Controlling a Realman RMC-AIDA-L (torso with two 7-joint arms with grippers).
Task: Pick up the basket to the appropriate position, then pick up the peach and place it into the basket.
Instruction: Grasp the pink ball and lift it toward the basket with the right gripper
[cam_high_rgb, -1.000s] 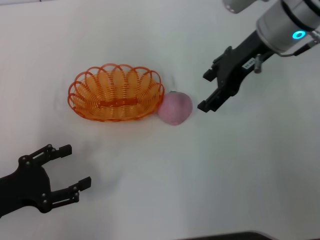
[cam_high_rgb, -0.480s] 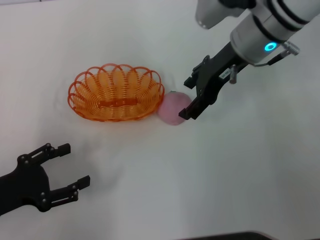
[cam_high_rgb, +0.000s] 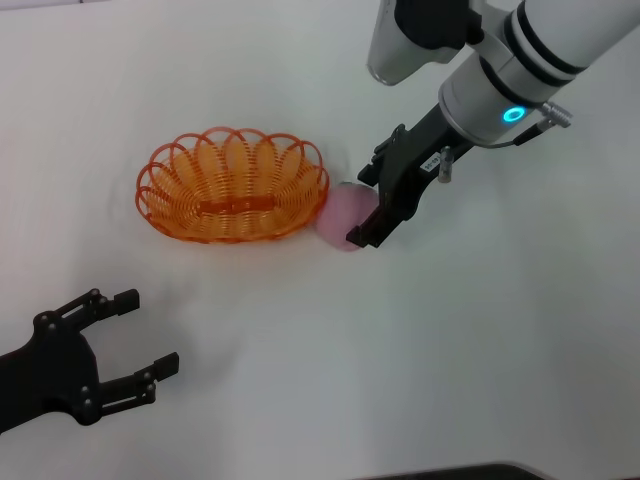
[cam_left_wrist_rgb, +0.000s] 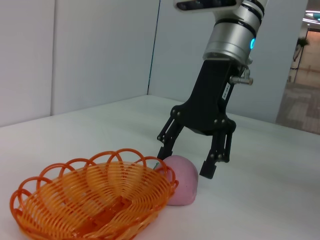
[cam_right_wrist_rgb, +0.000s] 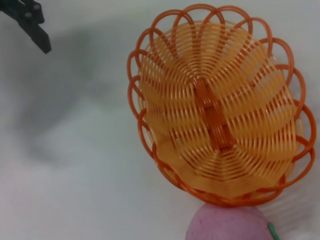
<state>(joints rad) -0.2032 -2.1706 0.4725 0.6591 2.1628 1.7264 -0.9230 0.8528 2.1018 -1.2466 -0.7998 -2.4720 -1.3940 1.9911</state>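
Observation:
The orange wire basket sits on the white table, also in the left wrist view and right wrist view. The pink peach lies right next to the basket's right end, touching it; it also shows in the left wrist view and at the right wrist view's edge. My right gripper is open, its fingers straddling the peach's right side, just above it. My left gripper is open and empty near the table's front left.
The white table spreads around the basket and peach. White walls stand behind it in the left wrist view. My left gripper's fingertip shows in the right wrist view's corner.
My right gripper has moved left and down from beside the peach until its open fingers straddle it. The basket, peach and left arm have not moved.

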